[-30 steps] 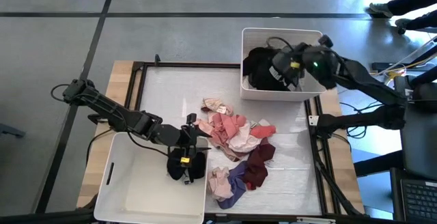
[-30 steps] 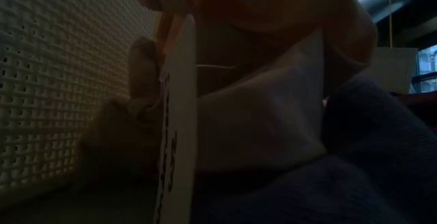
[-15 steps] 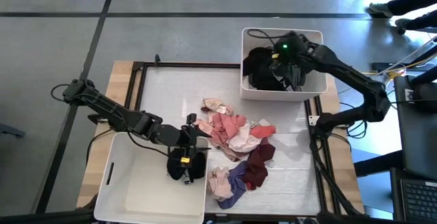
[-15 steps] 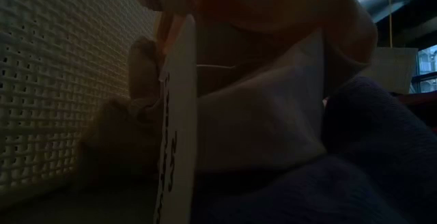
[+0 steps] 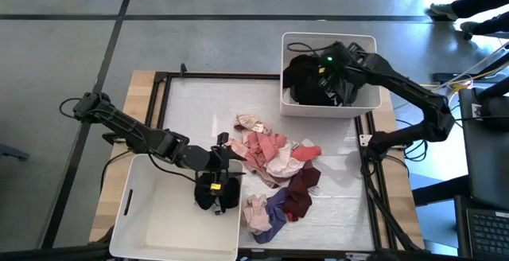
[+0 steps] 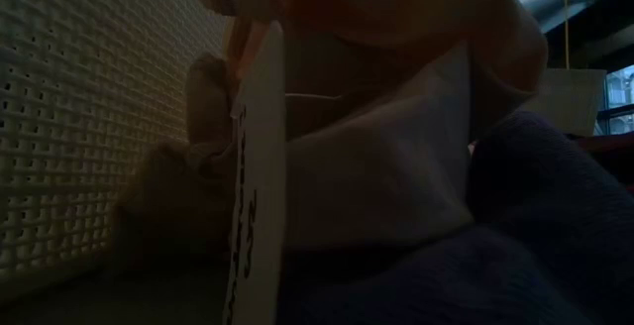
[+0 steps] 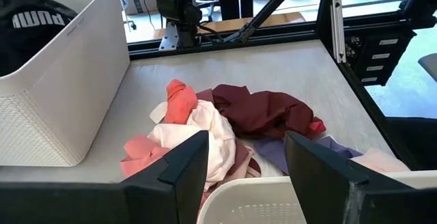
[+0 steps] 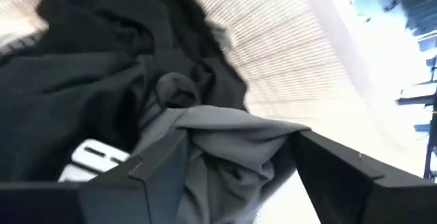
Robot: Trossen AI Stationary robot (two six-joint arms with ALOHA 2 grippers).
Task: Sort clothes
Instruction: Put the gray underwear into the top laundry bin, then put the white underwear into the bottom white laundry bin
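Note:
A pile of clothes (image 5: 277,173), pink, white, coral, maroon and purple, lies on the table's middle; it also shows in the left wrist view (image 7: 225,125) and fills the low view (image 6: 396,166). My left gripper (image 5: 229,161) (image 7: 246,176) is open and empty, over the right wall of the near-left white bin (image 5: 159,213), facing the pile. My right gripper (image 5: 322,68) (image 8: 232,162) is open just over the black and grey clothes (image 8: 205,135) in the far-right white bin (image 5: 366,106). Whether it touches them I cannot tell.
A black garment (image 5: 216,195) lies in the near-left bin against its right wall. The far-right bin's side wall (image 7: 61,94) stands left of the pile in the left wrist view. The black frame rail (image 5: 367,189) runs along the table's right edge. Bare table (image 5: 199,106) lies at the far left.
My right gripper has moved over the far-right bin toward the table's left, ending above the black clothes there. My left arm has kept still, and the pile has not moved.

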